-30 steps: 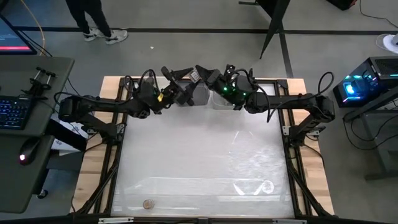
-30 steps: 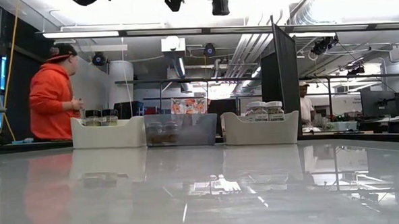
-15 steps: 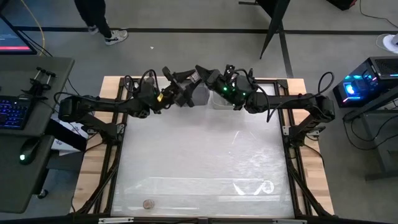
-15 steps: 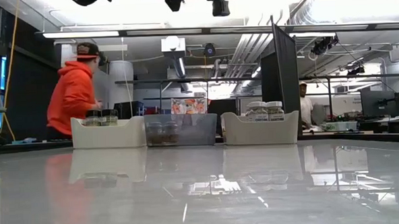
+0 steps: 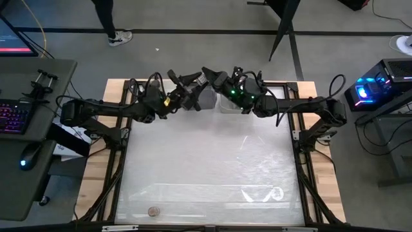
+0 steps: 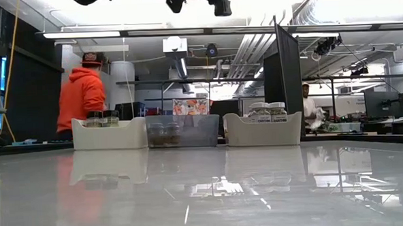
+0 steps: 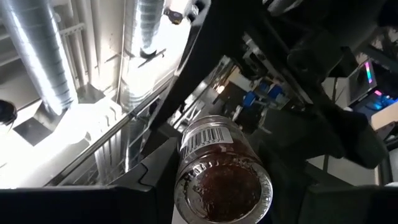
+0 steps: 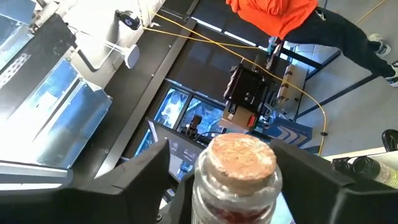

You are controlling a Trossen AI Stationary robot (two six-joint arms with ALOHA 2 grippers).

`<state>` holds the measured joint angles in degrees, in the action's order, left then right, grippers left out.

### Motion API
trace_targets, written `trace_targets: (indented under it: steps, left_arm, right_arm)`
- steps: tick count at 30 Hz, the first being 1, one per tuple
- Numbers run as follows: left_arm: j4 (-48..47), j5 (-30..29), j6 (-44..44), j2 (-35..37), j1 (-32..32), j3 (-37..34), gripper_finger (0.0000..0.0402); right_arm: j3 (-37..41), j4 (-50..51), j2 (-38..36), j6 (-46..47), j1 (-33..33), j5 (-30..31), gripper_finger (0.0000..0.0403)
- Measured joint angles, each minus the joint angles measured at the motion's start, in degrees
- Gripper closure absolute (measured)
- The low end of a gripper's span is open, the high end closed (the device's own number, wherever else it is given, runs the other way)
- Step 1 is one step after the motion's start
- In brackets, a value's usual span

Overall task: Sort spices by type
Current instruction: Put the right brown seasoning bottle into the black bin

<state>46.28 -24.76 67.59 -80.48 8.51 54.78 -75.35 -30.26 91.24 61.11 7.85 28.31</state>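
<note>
Two dark, cable-draped jointed arms [image 5: 109, 111]

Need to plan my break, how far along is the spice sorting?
Nearly done: jars already sit in the three bins at the table's far edge. In hand: a cork-capped jar passing between the two pincers, left and right, above the bins. Left: one jar at the near edge.

The white table [image 6: 205, 194] carries two white bins [image 6: 110, 134] flanking a clear bin [image 6: 182, 131].
</note>
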Motion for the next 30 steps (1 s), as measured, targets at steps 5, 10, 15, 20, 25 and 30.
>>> trace_targets:
  steps: [5, 10, 15, 20, 25, 30]
  left_arm:
    - [0.20, -4.05, -0.03, -0.01, 0.04, 0.00, 0.0243]
    - [-0.84, -10.52, -4.34, 0.99, 0.08, -0.04, 0.0243]
    - [-8.93, -12.44, -14.49, 5.74, 0.15, -0.04, 0.0243]
    - [-23.87, -11.92, -28.85, 11.95, 0.78, -0.04, 0.0243]
    - [-40.47, -3.34, -50.15, 19.21, 3.16, -0.09, 0.0243]
    - [-44.01, 17.27, -70.58, 22.69, 8.84, -0.09, 0.0243]
  right_arm:
    - [0.00, 0.23, 0.00, -0.11, 1.91, -3.27, 0.0118]
    - [0.00, 1.02, 0.00, -1.67, 5.14, -12.20, 0.0116]
    - [0.00, 2.11, -0.02, -2.59, 8.79, -22.30, 0.0115]
    - [0.00, 7.52, -1.23, -8.01, 12.05, -27.89, 0.0115]
    - [0.00, 18.95, -5.62, -23.31, 14.17, -34.97, 0.0115]
    - [-0.02, 32.81, -9.71, -44.69, 11.45, -38.33, 0.0115]
